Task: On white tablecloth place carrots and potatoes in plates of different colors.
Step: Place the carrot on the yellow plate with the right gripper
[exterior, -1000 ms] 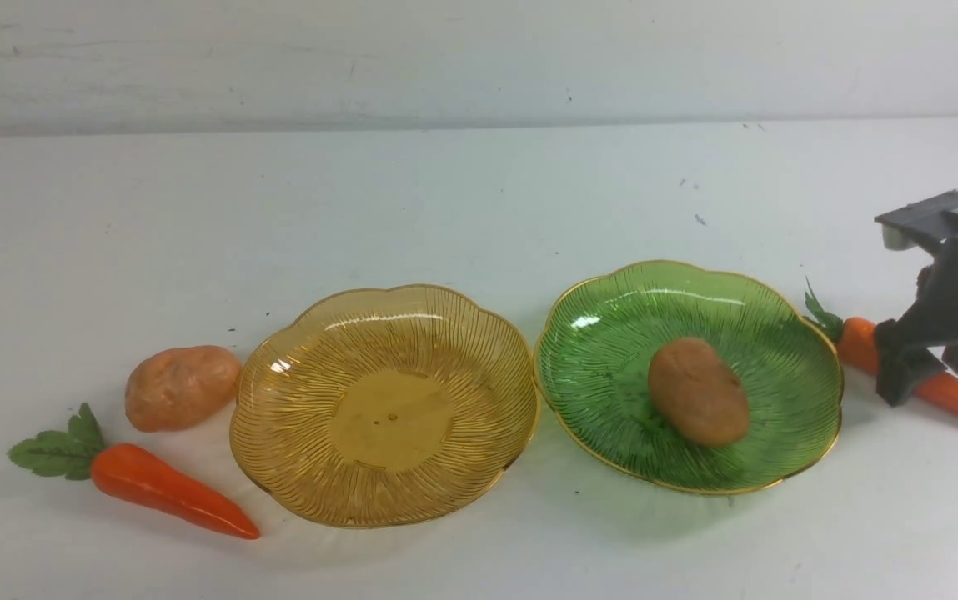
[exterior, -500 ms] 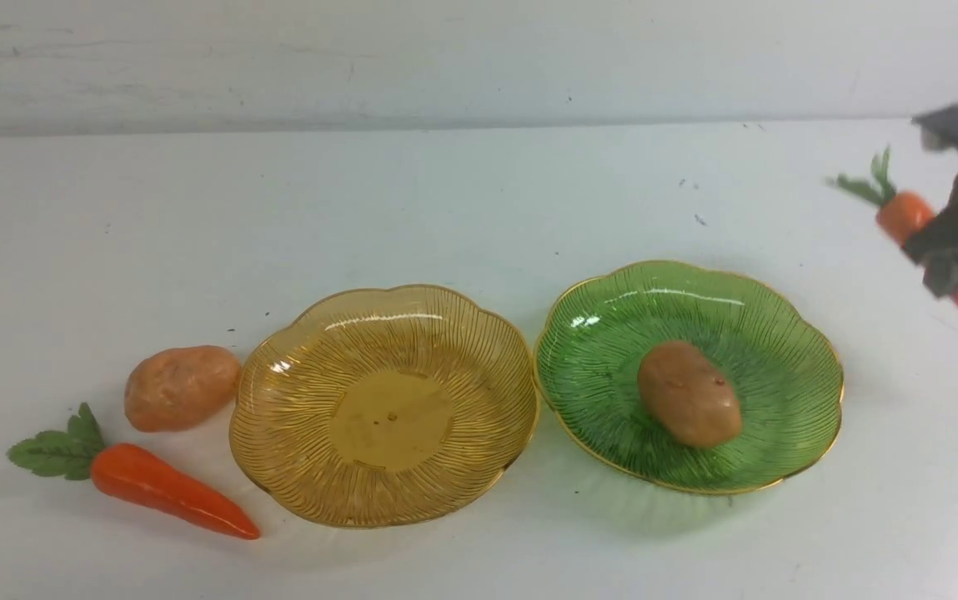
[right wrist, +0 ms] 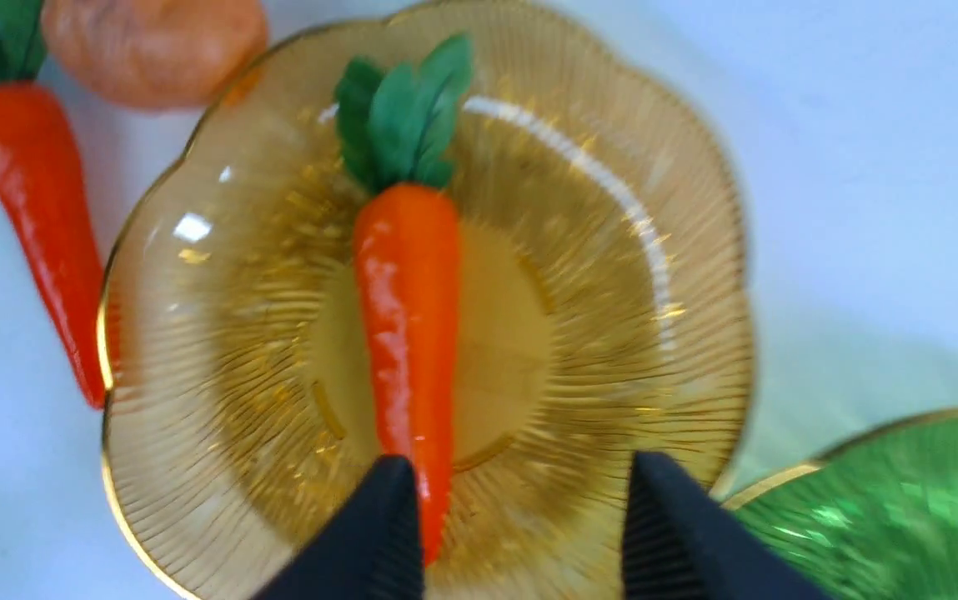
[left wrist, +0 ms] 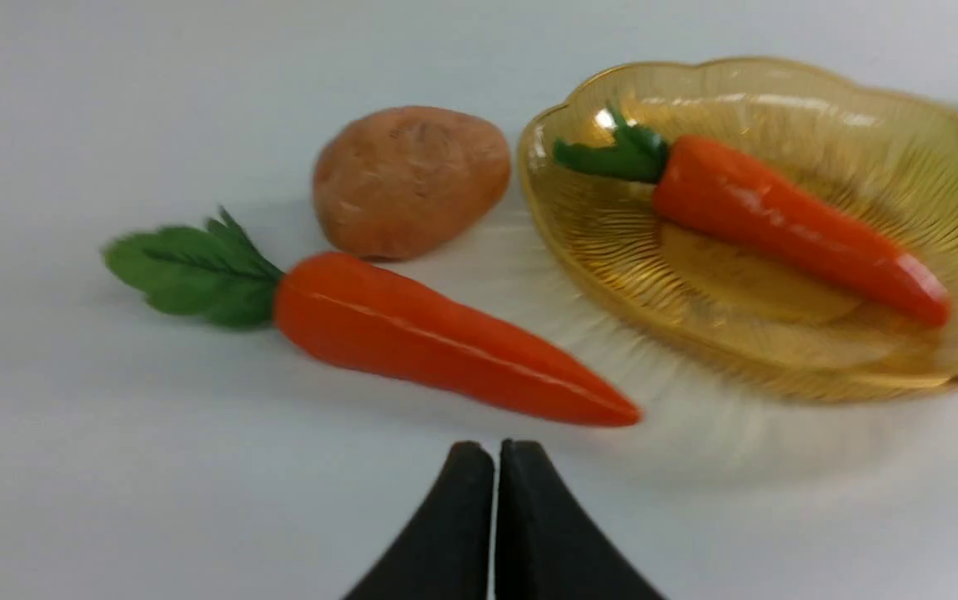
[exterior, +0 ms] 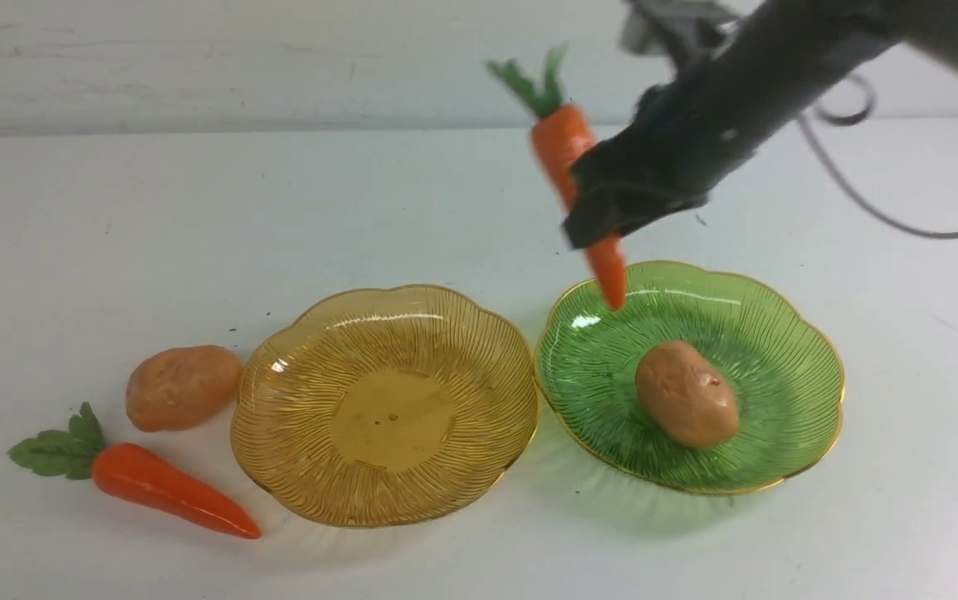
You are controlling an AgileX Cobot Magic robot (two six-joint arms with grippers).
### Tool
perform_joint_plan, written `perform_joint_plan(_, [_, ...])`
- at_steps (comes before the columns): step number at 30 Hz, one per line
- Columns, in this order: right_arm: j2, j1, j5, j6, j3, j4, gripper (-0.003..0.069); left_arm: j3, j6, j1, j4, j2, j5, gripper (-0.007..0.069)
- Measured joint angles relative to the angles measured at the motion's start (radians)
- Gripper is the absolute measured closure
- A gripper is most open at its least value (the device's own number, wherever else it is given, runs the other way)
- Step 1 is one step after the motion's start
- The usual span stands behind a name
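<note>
The step in hand is getting my carrot (exterior: 566, 142) into the amber plate (exterior: 462, 325), since the green plate (exterior: 779, 333) already holds a potato (exterior: 687, 393). My views disagree. From the front, my right claw (exterior: 599, 223) looks clamped round the carrot's middle, hanging it tip-down in the air above the green plate's far rim. Both wrist views show a carrot lying flat in the amber plate, and in the right one my jaws stand apart with its tip against one finger (right wrist: 362, 542). So I cannot tell whether it is gripped or released. My left claw (left wrist: 494, 467) is pressed shut on nothing. Next, I judge, come the second carrot (exterior: 162, 492) and the loose potato (exterior: 183, 387), both on the white tablecloth (exterior: 195, 217) beside the amber plate. The carrot is glossy orange, tapered and leafy-topped, and probably slippery.
</note>
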Motion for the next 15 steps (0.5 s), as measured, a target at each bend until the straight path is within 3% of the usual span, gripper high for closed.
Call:
perform_joint_plan(3, [-0.15,-0.034,0.01,0.058,0.036,-0.135,0.059,0.0,-0.126,0.0,-0.257,0.0,0.002,0.0628])
perform_joint_plan(4, [-0.217,-0.049,0.011,0.074,0.075,-0.18,0.0634,0.0,-0.159,0.0,-0.349,0.0,0.002,0.0628])
perform_joint_plan(7, [-0.444,-0.083,0.016,0.101,0.254,-0.248,0.0669,0.0,-0.198,0.0,-0.555,0.0,0.0,0.0628])
perform_joint_plan(9, [-0.654,-0.105,0.019,0.14,0.416,-0.263,0.0673,0.0,-0.196,0.0,-0.621,0.0,-0.001,0.0628])
perform_joint_plan(12, [-0.909,-0.11,-0.014,0.174,0.666,-0.261,0.0674,0.0,-0.181,0.0,-0.65,0.0,-0.004,0.0628])
perform_joint_plan(15, [-1.175,-0.11,-0.199,0.174,0.949,-0.251,0.0674,0.0,-0.174,0.0,-0.656,0.0,-0.041,0.0628])
